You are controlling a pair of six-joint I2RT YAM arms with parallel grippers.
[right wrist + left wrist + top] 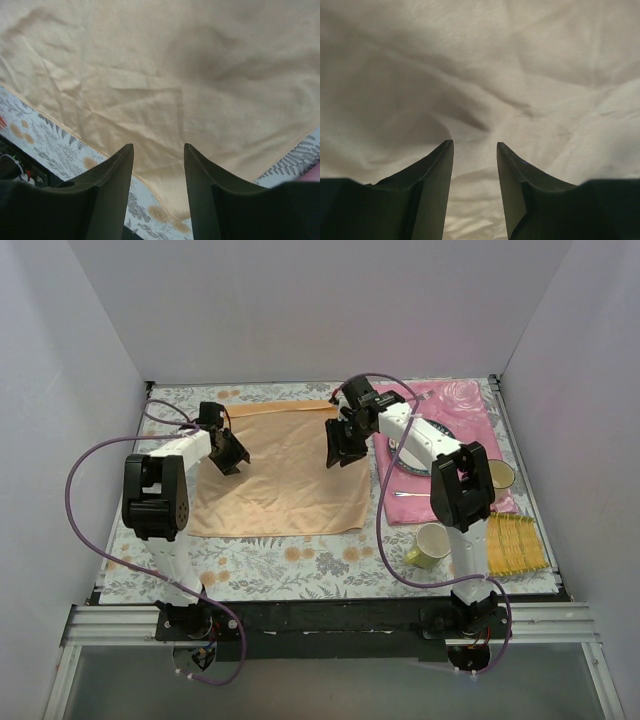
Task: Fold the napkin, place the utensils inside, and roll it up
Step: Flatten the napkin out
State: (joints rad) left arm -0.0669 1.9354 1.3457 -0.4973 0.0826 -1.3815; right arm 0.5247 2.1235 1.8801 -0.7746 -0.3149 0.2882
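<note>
A peach-orange, slightly shiny square cloth napkin (275, 475) is seen spread nearly flat, with shallow wrinkles, on a grey-and-orange floral tablecloth (300, 565), left of the table's centre. The left gripper (230, 452) is held over the napkin's left edge, toward its far side. The right gripper (342, 445) is held over the napkin's right edge at about the same depth. In the left wrist view its two dark fingers (437, 175) are seen parted by a moderate gap. Nothing is held between them, and only creased cloth is seen beneath. In the right wrist view the right gripper's fingers (112, 180) are likewise parted with nothing gripped. The napkin's hemmed edge and the floral tablecloth are shown below them. Whether either pair of fingertips touches the cloth cannot be told. To the right of the napkin a pink rose-print placemat (465, 405) is laid. A slim silver metal utensil (408, 494) is seen at the placemat's near edge, near the napkin but apart from it; whether it is the fork or the spoon cannot be told. A yellow-green mug (430, 545) is stood nearer still, and a yellow woven mat (515, 545) is laid to the mug's right.
</note>
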